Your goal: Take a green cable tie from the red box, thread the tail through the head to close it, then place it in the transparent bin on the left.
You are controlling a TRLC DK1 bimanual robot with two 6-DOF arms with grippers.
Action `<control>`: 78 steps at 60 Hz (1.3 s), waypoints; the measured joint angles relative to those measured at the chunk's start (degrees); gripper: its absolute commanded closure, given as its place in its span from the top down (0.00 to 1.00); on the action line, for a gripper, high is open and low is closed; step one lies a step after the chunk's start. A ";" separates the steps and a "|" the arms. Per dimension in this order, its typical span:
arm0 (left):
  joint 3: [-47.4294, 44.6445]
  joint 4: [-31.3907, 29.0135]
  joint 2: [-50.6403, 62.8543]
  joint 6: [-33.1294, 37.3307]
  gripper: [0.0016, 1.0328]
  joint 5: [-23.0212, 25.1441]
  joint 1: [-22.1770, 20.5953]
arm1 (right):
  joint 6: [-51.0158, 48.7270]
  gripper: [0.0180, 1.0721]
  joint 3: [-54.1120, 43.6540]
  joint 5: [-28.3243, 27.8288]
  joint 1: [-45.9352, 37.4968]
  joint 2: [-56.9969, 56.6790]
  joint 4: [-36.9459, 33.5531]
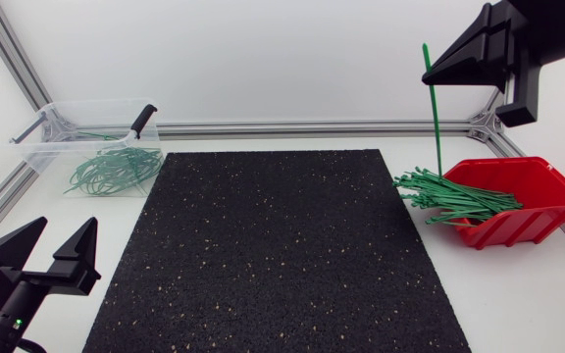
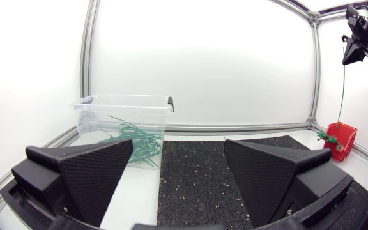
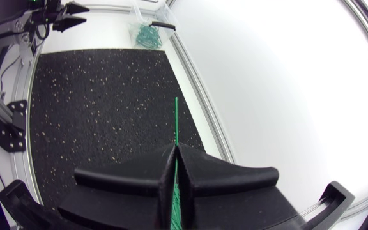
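Note:
My right gripper (image 1: 430,71) hangs high above the red box (image 1: 538,211), shut on one straight green cable tie (image 1: 432,113) that points down toward the box. In the right wrist view the fingers (image 3: 139,176) press together on the tie (image 3: 176,121), which sticks out ahead of them. A pile of green ties (image 1: 454,196) spills from the box's open front. At the table's far left stands the transparent bin (image 1: 42,147), with looped ties (image 1: 116,169) in it. My left gripper (image 1: 59,247) rests open and empty at the near left, and its fingers (image 2: 94,169) stand wide apart.
A black speckled mat (image 1: 273,255) covers the middle of the table. A black handle sits on the bin's rim. Aluminium frame rails (image 1: 312,127) run along the back and sides. From the left wrist, the bin (image 2: 123,124) is ahead and the red box (image 2: 340,139) far off.

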 measured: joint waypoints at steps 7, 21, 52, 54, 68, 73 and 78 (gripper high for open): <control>0.00 0.00 0.00 0.00 0.97 0.02 0.00 | 10.60 0.06 0.11 -0.02 5.40 0.26 3.10; 0.00 0.00 0.00 0.00 0.97 0.02 -0.35 | 31.08 0.06 -0.31 0.24 15.65 2.27 13.94; 0.00 -0.02 0.00 0.00 0.97 0.02 -0.44 | 61.66 0.06 -16.00 -8.98 24.15 8.35 45.29; 0.00 -0.02 0.00 0.00 0.97 0.00 -0.44 | 63.67 0.06 -17.09 -10.19 24.37 8.70 47.36; 0.00 -0.02 0.00 0.00 0.97 0.00 -0.44 | 73.50 0.06 -20.22 -18.71 24.83 14.69 57.29; 0.00 -0.02 0.00 0.00 0.97 0.00 -0.44 | 74.55 0.06 -21.11 -19.08 24.85 16.70 58.64; 0.00 -0.02 0.00 0.00 0.97 -0.02 -0.44 | 75.17 0.06 -23.47 -19.06 24.65 17.14 59.54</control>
